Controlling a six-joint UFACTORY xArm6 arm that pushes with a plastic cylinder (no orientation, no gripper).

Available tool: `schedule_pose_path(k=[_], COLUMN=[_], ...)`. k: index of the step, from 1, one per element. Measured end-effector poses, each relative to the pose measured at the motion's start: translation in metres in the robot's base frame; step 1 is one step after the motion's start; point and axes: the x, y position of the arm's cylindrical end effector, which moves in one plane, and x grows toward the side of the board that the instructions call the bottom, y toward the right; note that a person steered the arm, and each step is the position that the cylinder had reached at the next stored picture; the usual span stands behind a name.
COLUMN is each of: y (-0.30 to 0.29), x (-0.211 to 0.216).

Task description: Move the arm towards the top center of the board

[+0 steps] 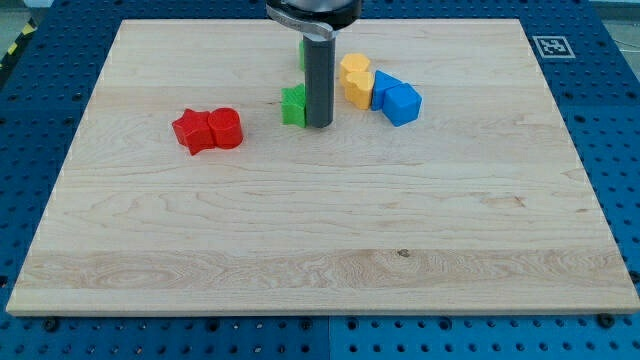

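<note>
On the bench [320, 250], a pale wooden board on a blue pegged surface, the leftmost things are two red blocks touching side by side: a red star [192, 131] and, on its right, a red cylinder [226, 128], both in the upper left part and well apart from the board's left edge. Further right, near the middle of the upper half, a green block [293, 105] stands with its right side just against the rod [319, 82]; its exact shape is partly hidden. A sliver of a second green block [301, 52] shows behind the rod, higher up, too covered to make out. There is no gripper here, so nothing spreads or pinches; my tip [319, 125] rests on the board just right of the green block, apparently touching it. Right of the rod, with a small gap, a yellow block [355, 68] sits above a second yellow block [359, 90], touching. Against those on the right are a blue block [384, 87] and a blue cube [402, 103], touching each other. The top centre of the board lies just above the tip, behind the rod's mount. The whole lower half and the far right are bare wood, offering wide room.
</note>
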Motion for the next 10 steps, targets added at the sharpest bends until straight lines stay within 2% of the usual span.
schedule_pose_path(k=[6,7,8,9,10], y=[-0.026,-0.03,-0.043,-0.056,-0.061], x=[-0.001,-0.018,-0.009,-0.015,-0.049])
